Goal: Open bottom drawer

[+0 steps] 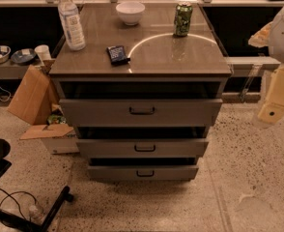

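The grey-brown cabinet [142,66] stands in the middle of the view with three drawers. The bottom drawer [113,173] is the lowest and shallowest front, with a small dark bar handle [145,173] at its centre. A dark gap shows above its front. The middle drawer [108,148] and the tall top drawer [98,112] sit above it, each with a dark gap above. My gripper [273,108], cream-coloured, is at the right edge of the view, level with the top drawer and well clear to the right of the cabinet, touching nothing.
On the cabinet top stand a water bottle [70,21], a white bowl [130,12], a green can [183,19] and a dark packet [117,54]. Cardboard boxes [33,98] sit on the floor at the left. A black chair base [21,211] is at the lower left.
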{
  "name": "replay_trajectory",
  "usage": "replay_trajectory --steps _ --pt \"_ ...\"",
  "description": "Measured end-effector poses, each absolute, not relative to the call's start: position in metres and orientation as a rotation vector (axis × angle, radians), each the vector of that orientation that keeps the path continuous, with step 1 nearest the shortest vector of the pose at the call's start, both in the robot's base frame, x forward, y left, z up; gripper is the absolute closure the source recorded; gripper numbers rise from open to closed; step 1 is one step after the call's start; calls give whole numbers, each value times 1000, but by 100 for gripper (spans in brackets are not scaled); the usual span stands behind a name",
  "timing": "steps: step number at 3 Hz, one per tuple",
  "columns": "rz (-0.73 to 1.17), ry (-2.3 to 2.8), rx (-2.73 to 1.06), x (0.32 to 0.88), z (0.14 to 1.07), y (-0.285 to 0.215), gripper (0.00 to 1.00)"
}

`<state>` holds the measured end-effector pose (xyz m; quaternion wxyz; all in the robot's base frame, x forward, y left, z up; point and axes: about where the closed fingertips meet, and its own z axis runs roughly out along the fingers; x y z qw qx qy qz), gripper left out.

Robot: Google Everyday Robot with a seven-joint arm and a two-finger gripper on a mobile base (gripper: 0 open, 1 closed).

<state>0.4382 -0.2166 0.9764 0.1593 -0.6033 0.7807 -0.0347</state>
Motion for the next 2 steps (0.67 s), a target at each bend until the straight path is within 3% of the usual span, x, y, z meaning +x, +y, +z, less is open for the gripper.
replay_trajectory --steps 2 --pt "-37 2212 -1726 435 957 -210 0"
